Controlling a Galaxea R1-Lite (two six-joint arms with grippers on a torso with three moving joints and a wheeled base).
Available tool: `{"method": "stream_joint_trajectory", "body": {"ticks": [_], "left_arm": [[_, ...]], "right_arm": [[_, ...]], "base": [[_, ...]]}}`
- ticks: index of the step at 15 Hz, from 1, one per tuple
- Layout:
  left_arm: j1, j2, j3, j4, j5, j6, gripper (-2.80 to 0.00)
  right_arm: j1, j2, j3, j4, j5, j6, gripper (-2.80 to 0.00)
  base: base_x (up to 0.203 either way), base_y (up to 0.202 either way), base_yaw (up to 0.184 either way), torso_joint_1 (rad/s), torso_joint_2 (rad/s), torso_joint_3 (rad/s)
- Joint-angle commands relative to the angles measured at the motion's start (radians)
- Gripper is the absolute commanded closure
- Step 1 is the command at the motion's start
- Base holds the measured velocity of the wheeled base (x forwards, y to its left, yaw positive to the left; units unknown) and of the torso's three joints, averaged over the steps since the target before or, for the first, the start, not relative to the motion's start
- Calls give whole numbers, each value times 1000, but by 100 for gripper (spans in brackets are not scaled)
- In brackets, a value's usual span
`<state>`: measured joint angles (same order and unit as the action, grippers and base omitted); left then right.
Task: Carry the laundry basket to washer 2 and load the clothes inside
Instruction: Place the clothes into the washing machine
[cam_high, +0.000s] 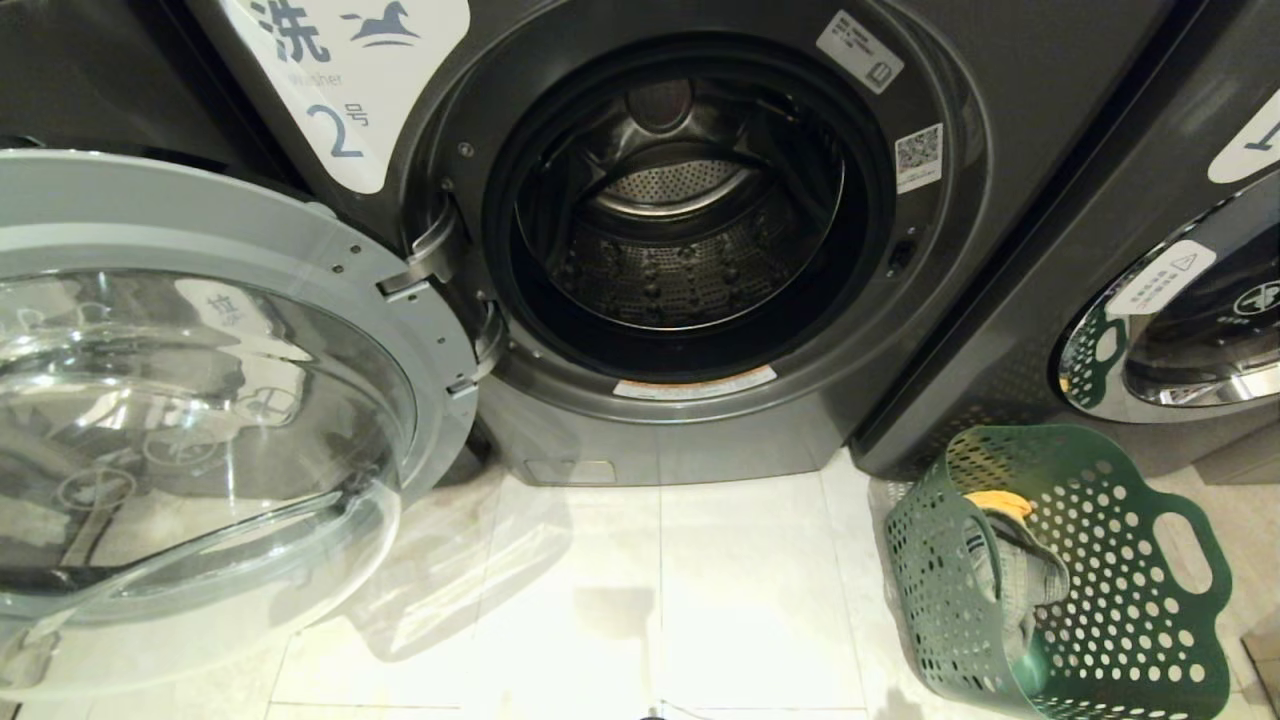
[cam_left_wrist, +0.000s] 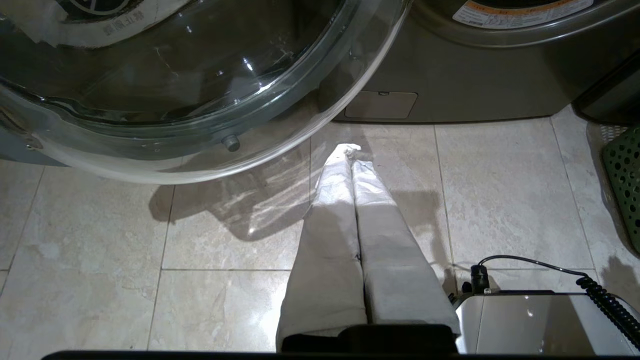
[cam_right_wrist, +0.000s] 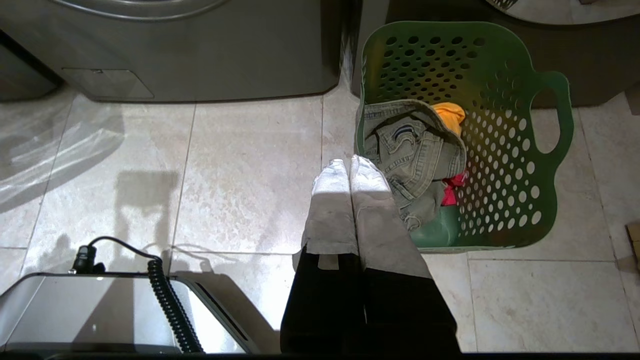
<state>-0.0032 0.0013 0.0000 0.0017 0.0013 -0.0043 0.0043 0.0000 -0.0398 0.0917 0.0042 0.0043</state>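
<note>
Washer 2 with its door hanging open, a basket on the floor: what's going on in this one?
Nothing is being handled right now. Washer 2 stands with its glass door swung wide and its drum empty. The laundry basket sits on the tiled floor to the right, still holding the denim trousers, yellow cloth and red-pink cloth. The left gripper and right gripper are both shut and hold nothing, pointing down over the tiles.

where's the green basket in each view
Head view: basket at lower right, on the floor by the neighbouring washer.
Left wrist view: only a strip of its holed wall shows at the right edge.
Right wrist view: upper right of centre, clothes inside.
Shared landmark: washer 2's grey base panel.
</note>
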Motion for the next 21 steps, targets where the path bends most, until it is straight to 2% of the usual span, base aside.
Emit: {"method": "stream_joint_trajectory", "body": {"ticks": [1,13,16,17,19,21], "left_arm": [[0,2,0,0,0,0,0],[0,2,0,0,-1,1,0],[0,2,0,3,0,6,0],[0,2,0,3,-1,15,0],[0,2,0,3,-1,15,0],[0,0,0,0,-1,15,0]], "right_arm": [[0,1,0,0,0,-1,0],[0,1,0,2,-1,-1,0],[0,0,-21,9,-14,-69,0],[-1,7,-73,14,-25,-96,0],[-4,74,-270,67,-43,-116,0],[-11,260,-497,156,-110,-77,0]], "base": [[0,0,0,7,-2,-203],[0,0,0,2,3,-162],[0,0,0,0,0,0],[0,0,0,0,0,0],[0,0,0,0,0,0],[0,0,0,0,0,0]]}}
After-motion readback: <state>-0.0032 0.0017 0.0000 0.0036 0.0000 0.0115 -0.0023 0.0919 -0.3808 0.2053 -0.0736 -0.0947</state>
